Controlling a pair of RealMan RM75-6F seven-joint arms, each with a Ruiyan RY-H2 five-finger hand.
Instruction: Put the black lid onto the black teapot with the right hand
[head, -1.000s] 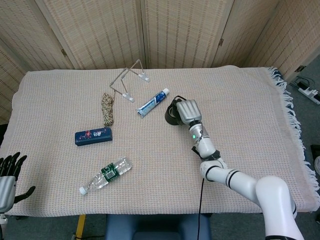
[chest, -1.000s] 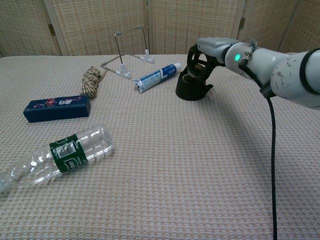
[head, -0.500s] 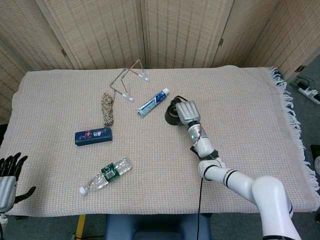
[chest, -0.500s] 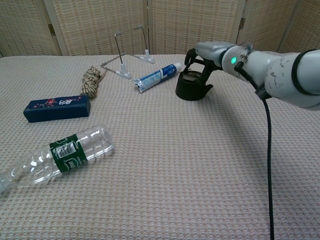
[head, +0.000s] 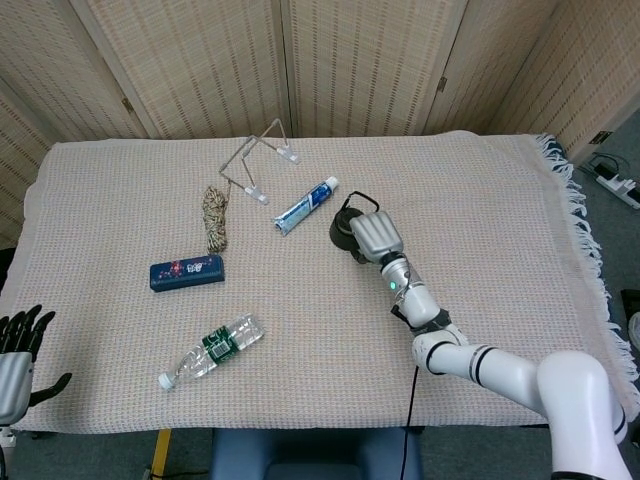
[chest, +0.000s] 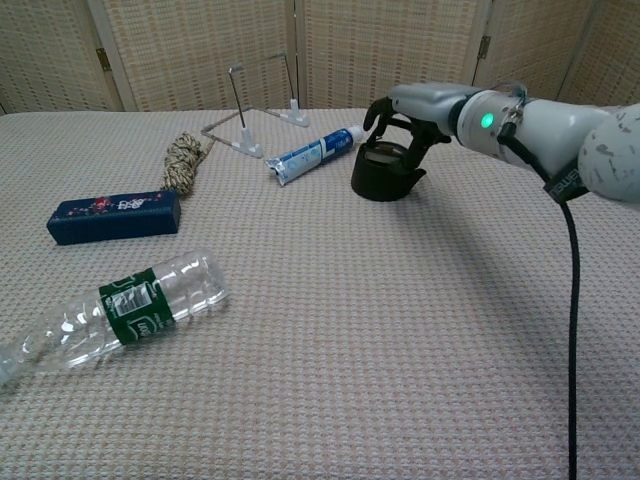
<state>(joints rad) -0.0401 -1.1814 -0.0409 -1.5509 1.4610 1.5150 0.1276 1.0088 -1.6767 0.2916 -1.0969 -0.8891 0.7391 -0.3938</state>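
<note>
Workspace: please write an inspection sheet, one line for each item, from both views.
Surface: table under a beige woven cloth, fringe at one edge.
Job's things: black teapot upright; lid looks seated on it, partly hidden.
Clutter: toothpaste, wire stand, rope, blue box, bottle lying down.
Hands: right hand over the teapot, fingers curled around the lid; left hand off the table, fingers apart.
Cables: black cable along the right arm.
Surroundings: woven screens behind; power strip on the floor.
</note>
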